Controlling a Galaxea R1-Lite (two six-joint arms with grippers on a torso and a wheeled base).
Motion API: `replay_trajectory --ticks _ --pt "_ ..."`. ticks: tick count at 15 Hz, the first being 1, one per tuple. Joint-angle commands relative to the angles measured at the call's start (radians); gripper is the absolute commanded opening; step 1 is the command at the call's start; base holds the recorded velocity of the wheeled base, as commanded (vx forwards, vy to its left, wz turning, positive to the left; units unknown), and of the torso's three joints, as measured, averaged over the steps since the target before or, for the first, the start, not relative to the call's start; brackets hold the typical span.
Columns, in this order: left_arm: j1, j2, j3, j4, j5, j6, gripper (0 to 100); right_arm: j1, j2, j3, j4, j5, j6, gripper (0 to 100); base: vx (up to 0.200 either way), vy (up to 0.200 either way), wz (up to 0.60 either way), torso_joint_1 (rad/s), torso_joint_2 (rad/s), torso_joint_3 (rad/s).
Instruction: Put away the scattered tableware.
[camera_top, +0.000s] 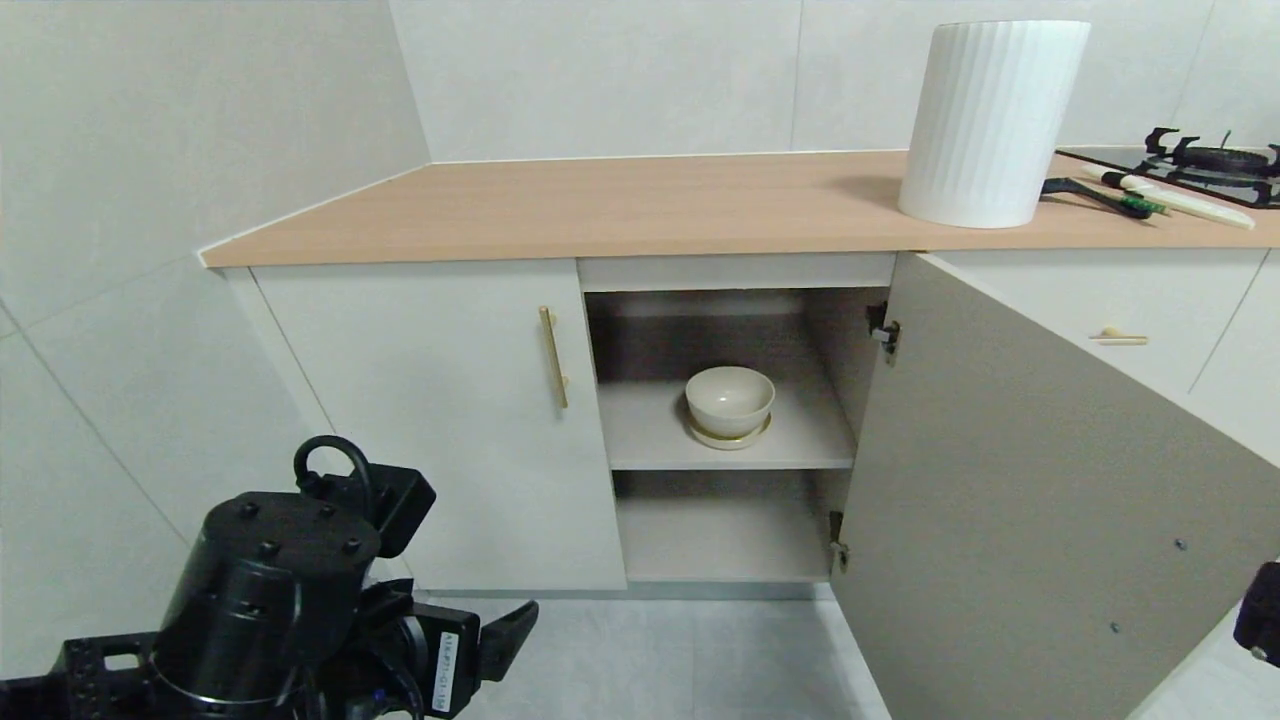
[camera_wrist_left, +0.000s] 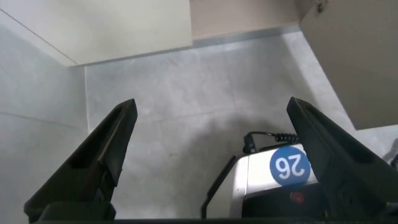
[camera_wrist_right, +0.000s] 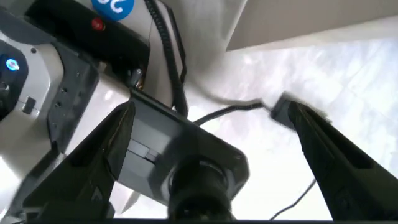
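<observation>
A cream bowl (camera_top: 729, 398) sits on a small gold-rimmed plate (camera_top: 700, 434) on the upper shelf of the open cabinet (camera_top: 800, 440). Several utensils (camera_top: 1150, 200) lie on the wooden counter (camera_top: 600, 205) at the far right, among them a black one and a long white one. My left gripper (camera_wrist_left: 211, 107) hangs low over the grey floor in front of the cabinet, open and holding nothing. My right gripper (camera_wrist_right: 211, 115) is also open and holds nothing; that arm (camera_top: 1260, 625) is low at the right, beside the open door.
The right cabinet door (camera_top: 1030, 500) stands swung wide out toward me; the left door (camera_top: 430, 420) is shut. A tall white ribbed container (camera_top: 990, 120) stands on the counter next to a black stove burner (camera_top: 1215, 160). The lower shelf (camera_top: 720, 540) is bare.
</observation>
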Motion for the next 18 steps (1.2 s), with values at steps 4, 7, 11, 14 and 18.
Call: replay_trajectory --ticks 4,7,11,14,18 --pt "0.0 0.002 0.002 0.0 0.001 -0.001 100 -0.044 -0.102 -0.037 0.043 -0.061 -0.039 100 0.0 0.0 0.0 0.0 0.0 0.0" --pt "0.0 0.002 0.002 0.0 0.0 -0.001 100 -0.148 -0.083 -0.057 0.032 -0.104 -0.039 100 0.0 0.0 0.0 0.0 0.0 0.0" --pt "0.0 0.003 0.002 0.001 0.0 -0.001 100 -0.331 -0.034 -0.089 0.031 -0.106 -0.048 100 0.0 0.0 0.0 0.0 0.0 0.0" --pt "0.0 0.014 0.003 0.001 -0.002 -0.004 100 -0.52 0.001 -0.114 0.022 -0.106 -0.128 100 0.0 0.0 0.0 0.0 0.0 0.0" --pt "0.0 0.014 0.003 0.001 -0.002 -0.004 100 -0.679 0.067 -0.117 -0.046 -0.106 -0.162 100 0.0 0.0 0.0 0.0 0.0 0.0"
